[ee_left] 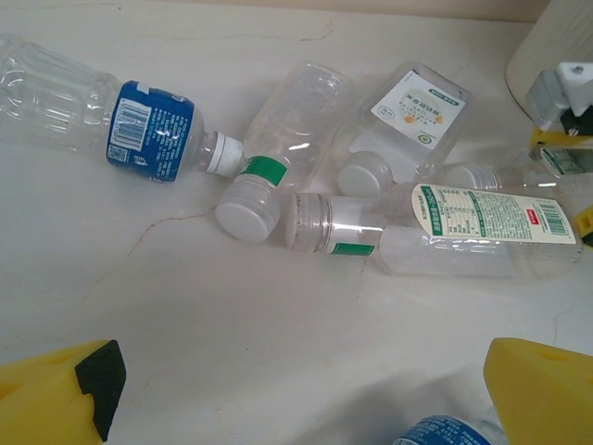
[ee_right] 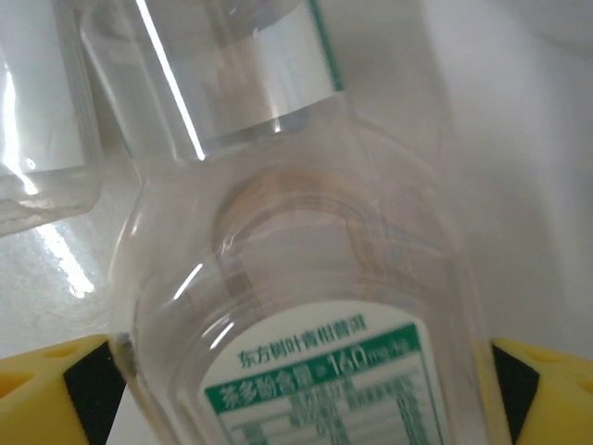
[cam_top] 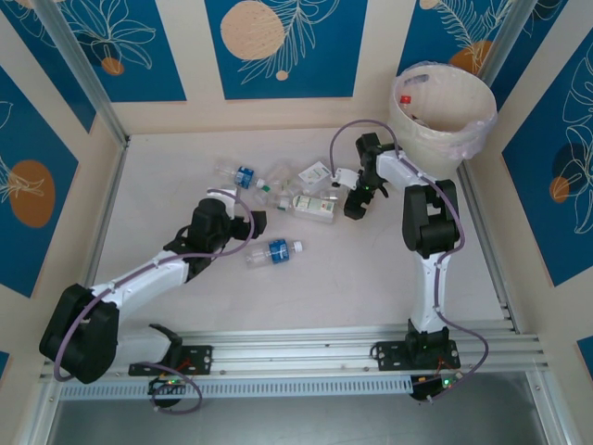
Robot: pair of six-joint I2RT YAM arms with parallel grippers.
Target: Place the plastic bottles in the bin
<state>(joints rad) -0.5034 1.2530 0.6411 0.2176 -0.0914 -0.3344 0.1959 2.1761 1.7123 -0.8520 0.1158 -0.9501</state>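
Observation:
Several clear plastic bottles (cam_top: 278, 185) lie in a cluster mid-table. One with a white and green label (cam_top: 315, 206) lies under my right gripper (cam_top: 355, 202). In the right wrist view this bottle (ee_right: 306, 306) spans the whole gap of the right gripper (ee_right: 301, 394); the yellow fingers (ee_right: 547, 389) stand wide at its two sides, open. A blue-labelled bottle (cam_top: 273, 252) lies apart, just right of my left gripper (cam_top: 246, 227). The left gripper (ee_left: 306, 408) is open over bare table, with the cluster (ee_left: 287, 139) ahead of it. The bin (cam_top: 443, 116) stands at the far right.
The table is boxed in by tall walls at the back and both sides. A metal rail (cam_top: 306, 348) runs along the near edge by the arm bases. Bare tabletop (cam_top: 167, 185) lies left of the cluster.

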